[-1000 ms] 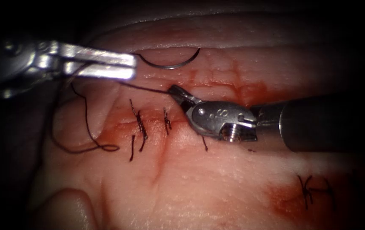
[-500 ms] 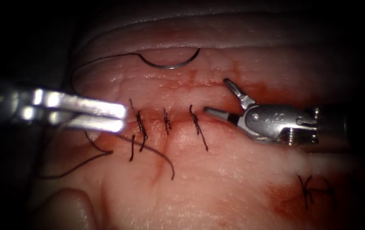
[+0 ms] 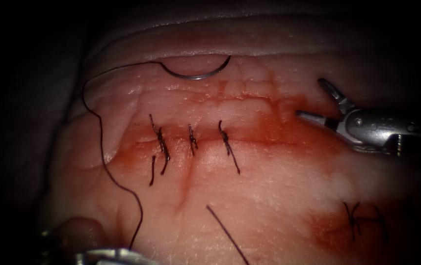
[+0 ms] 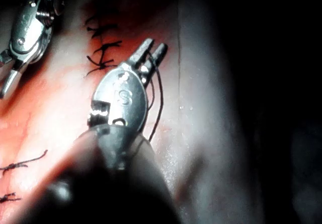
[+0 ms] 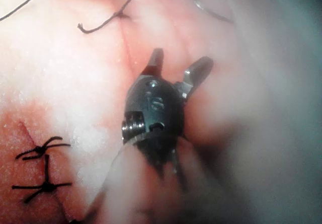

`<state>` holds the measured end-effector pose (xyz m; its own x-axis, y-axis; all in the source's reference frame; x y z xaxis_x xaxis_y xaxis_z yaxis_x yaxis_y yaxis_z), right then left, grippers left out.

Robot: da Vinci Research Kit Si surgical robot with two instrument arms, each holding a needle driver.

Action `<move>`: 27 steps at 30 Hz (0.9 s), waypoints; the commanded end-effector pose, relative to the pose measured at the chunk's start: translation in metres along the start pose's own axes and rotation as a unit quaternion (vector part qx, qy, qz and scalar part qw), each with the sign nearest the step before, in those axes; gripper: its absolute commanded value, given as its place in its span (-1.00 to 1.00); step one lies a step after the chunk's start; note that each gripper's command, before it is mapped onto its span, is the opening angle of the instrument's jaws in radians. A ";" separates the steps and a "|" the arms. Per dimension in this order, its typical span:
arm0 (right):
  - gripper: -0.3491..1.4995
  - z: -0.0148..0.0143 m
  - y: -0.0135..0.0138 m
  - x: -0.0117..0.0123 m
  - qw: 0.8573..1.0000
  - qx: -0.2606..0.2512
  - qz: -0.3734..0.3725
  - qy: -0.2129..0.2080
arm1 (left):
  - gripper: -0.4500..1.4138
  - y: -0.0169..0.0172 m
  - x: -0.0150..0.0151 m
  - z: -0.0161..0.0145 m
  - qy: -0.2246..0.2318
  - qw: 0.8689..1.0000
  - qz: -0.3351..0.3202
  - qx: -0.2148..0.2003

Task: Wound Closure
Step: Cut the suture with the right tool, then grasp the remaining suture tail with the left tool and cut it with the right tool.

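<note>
The curved needle lies free on the tissue above the cut, held by neither tool and not in the tissue. Its thread leaves the needle's left end, sweeps down the left side and reaches my left tool at the lower edge. In the left wrist view the left tool has its jaws close together with the thread between them. My right tool hovers at the right end of the cut, jaws spread wide and holding nothing; it also appears in the right wrist view. Three stitches cross the cut.
The free end of the needle's thread lies on the tissue below the cut. Older stitches sit at the lower right beside a patch of red fluid. Red fluid also stains the cut line.
The right tool let go of the thread, opened and drew back to the right. The left tool travelled down to the lower left edge, taking the thread with it.
</note>
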<state>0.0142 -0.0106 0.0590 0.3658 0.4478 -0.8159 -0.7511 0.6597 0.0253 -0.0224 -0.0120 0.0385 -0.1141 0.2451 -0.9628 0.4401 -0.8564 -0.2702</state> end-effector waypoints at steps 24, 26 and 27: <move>0.86 0.0011 -0.0024 0.0000 1.000 -0.004 -0.019 -0.005 | -0.19 -0.0131 -0.0126 -0.0101 -0.124 0.953 -0.153 0.229; 0.86 0.0011 -0.0025 0.0000 1.000 -0.004 -0.020 -0.005 | -0.19 -0.0135 -0.0144 -0.0094 -0.120 0.955 -0.150 0.225; 0.86 0.0012 -0.0025 -0.0002 1.000 -0.005 -0.020 -0.005 | -0.17 -0.0139 -0.0166 -0.0081 -0.124 0.954 -0.142 0.231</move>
<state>0.0159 -0.0114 0.0591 0.4023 0.4273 -0.8097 -0.7412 0.6711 -0.0141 -0.0189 -0.0004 0.0578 -0.4058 0.4320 -0.8054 -0.0752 -0.8940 -0.4416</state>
